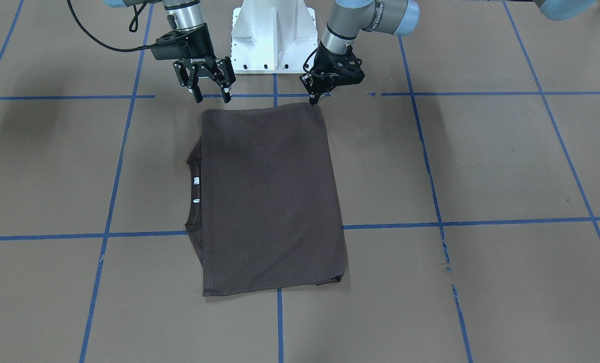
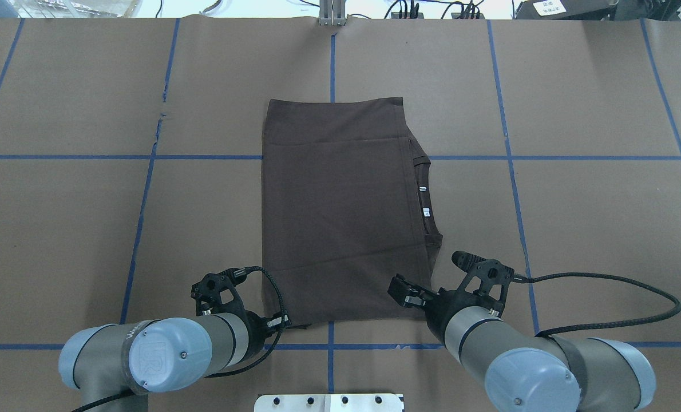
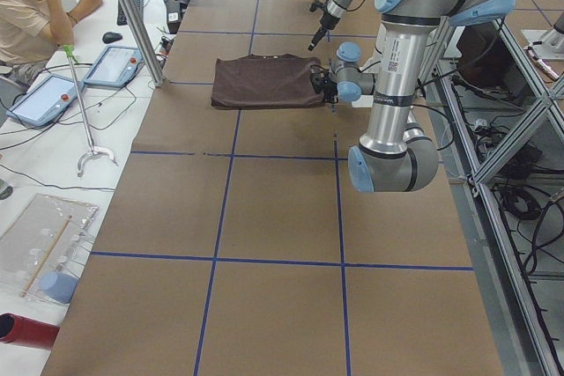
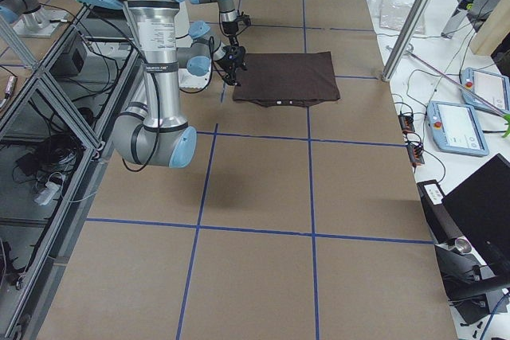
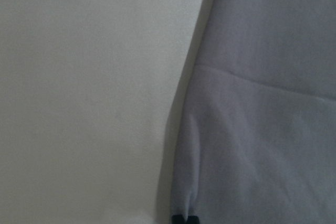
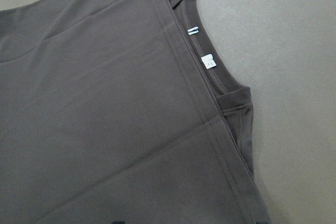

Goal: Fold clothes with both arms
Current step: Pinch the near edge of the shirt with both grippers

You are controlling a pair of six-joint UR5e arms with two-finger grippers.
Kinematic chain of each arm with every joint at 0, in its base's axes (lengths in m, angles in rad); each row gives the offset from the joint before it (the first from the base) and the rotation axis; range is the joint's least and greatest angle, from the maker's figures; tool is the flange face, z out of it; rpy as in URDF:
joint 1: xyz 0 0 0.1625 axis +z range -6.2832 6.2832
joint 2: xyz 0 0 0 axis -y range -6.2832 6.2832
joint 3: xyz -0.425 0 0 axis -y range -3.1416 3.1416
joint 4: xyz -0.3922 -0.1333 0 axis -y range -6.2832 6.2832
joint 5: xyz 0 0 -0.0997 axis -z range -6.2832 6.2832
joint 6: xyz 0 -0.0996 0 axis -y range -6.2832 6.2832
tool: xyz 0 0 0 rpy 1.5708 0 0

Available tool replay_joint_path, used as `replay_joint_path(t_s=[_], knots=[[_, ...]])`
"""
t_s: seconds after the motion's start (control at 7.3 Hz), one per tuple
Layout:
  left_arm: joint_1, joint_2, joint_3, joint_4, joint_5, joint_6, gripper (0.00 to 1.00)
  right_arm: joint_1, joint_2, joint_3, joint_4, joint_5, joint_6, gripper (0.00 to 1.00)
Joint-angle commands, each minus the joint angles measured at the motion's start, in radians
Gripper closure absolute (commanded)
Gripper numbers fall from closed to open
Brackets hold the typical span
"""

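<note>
The shirt (image 1: 272, 201) lies flat in the middle of the desk (image 1: 481, 161), already folded into a neat rectangle. Its collar (image 6: 226, 85) and white tag (image 6: 208, 62) poke out along the left edge in the front-facing view. Both tools sit at the top edge of that rectangle, one at each corner, which is probably where a two-handed fold toward the bottom of the frame would start. The left tool (image 1: 313, 100), at the upper right corner of the cloth, has its fingers pressed together. The left wrist view shows a ridge of fabric drawn up between the tips, so it appears to have that corner pinched. The right tool (image 1: 212, 96) hangs just above the upper left corner with its fingers spread wide and nothing between them. The cloth edge lies directly below it in the frame. Judging from this, the right side has yet to take its corner before any lift.
</note>
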Motion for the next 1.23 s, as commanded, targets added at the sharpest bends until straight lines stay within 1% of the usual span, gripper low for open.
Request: replay_joint_path(t_s=[0.0,0.14,0.27,0.41,0.55,0.69,1.1], knots=[[0.000,0.000,-0.002,0.000,0.000,0.000,1.00,-0.006,0.058,-0.001,-0.295,0.092,0.009,0.13],[0.000,0.000,-0.002,-0.002,0.000,0.000,1.00,-0.005,0.083,-0.014,-0.328,0.101,-0.117,0.12],[0.000,0.000,-0.004,-0.002,0.000,-0.001,1.00,-0.002,0.083,-0.043,-0.319,0.102,-0.182,0.12],[0.000,0.000,-0.005,-0.002,0.000,-0.001,1.00,-0.003,0.115,-0.072,-0.309,0.098,-0.172,0.12],[0.000,-0.002,-0.005,-0.002,0.000,-0.001,1.00,-0.003,0.144,-0.133,-0.240,0.093,-0.151,0.12],[0.000,-0.003,-0.005,-0.002,0.000,-0.001,1.00,0.010,0.145,-0.161,-0.154,0.092,-0.158,0.12],[0.000,-0.005,-0.004,-0.002,0.000,-0.001,1.00,0.014,0.141,-0.185,-0.149,0.090,-0.158,0.12]])
